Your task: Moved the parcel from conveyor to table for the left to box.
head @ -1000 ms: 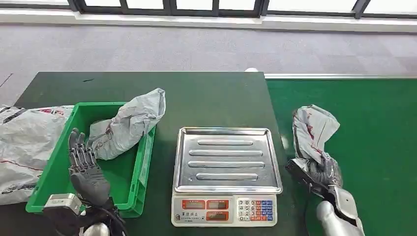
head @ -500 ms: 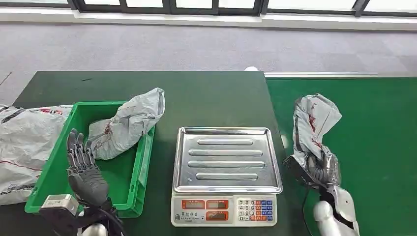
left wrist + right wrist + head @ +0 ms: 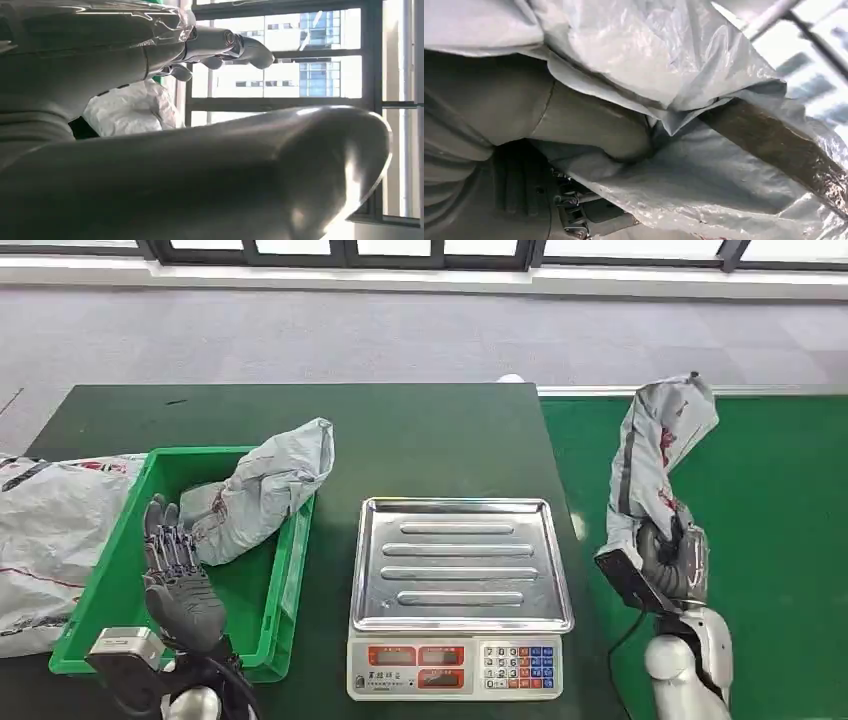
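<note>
Grey carpet floor, pale sill beneath dark-framed windows, bright daylight, buildings outside the window, dark green desk in the foreground

Crinkled grey parcel drapes over the right hand; thumb pressed into it.

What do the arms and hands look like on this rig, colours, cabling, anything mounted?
Both arms are silver with rounded, glossy shells. The left hand is dark grey with segmented fingers; a silver-grey box sits at its wrist, with black cables below. The right hand is dark grey too, with a flat black module beside its wrist and a thin black cable trailing down.
</note>
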Tool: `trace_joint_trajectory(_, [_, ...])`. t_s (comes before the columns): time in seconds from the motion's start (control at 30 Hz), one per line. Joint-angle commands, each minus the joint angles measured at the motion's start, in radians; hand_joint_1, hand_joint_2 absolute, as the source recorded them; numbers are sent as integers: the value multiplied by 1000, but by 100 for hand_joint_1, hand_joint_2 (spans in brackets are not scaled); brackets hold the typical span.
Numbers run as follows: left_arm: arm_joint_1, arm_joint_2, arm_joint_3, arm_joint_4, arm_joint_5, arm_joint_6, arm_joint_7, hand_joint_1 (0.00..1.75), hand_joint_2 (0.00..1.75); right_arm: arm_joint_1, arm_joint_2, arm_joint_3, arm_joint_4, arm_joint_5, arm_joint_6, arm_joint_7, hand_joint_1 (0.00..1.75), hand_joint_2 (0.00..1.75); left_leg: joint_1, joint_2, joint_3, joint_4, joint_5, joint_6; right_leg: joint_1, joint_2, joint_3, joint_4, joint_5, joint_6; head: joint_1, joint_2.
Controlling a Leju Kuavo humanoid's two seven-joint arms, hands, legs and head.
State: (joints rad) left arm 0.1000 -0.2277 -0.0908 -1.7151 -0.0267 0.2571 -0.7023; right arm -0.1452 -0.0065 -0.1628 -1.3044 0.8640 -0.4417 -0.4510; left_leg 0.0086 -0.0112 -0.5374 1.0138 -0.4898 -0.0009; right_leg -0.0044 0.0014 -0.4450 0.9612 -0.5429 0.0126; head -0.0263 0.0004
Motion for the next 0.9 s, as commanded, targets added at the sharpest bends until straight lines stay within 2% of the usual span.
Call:
trace_joint_trajectory(0.03, [-72,6,26,102,10,-10,4,0,0,-152,84,291,-110,-46,12,-19,175,175,-2,10,-2,-1,2,-1,-2,9,-8,4,2,-1,0,0])
trace_joint_trajectory(0.2, [-66,-7,24,100,-3,-2,4,0,0,-154,84,386,-123,-115,92,42,175,175,-2,8,-2,-2,4,-3,-2,7,-10,6,2,-1,0,0])
trace_joint_trajectory(0.3, [-62,-10,20,105,-4,-2,4,0,0,-175,97,434,-34,-137,158,73,175,175,-2,8,-3,-3,5,-3,-2,7,-10,5,2,-1,0,0])
trace_joint_trajectory(0.47, [-66,-10,18,111,-4,0,4,0,0,-190,109,445,23,-144,152,71,175,175,-1,8,-2,-2,4,-3,-1,6,-9,5,2,-1,0,0])
trace_joint_trajectory(0.53, [-72,-10,14,119,-5,12,4,0,0,-195,134,473,116,-188,235,96,175,175,-1,7,-3,-2,4,-3,-2,5,-9,5,2,-1,0,0])
trace_joint_trajectory(0.67, [-64,-5,6,109,-6,44,4,0,0,-232,182,542,397,-196,277,112,175,175,-1,8,-1,-4,5,-3,-1,7,-8,3,3,-2,0,0])
trace_joint_trajectory(0.73, [-46,-4,2,96,-9,58,4,0,0,-232,194,576,481,-186,292,129,175,175,-1,10,-1,-5,5,-4,-1,9,-8,3,4,-2,0,0])
trace_joint_trajectory(0.9, [-23,-7,-13,96,-17,54,4,0,0,-195,190,607,476,-171,297,157,175,175,-1,5,-3,-4,5,-4,-2,4,-9,4,2,-2,0,0])
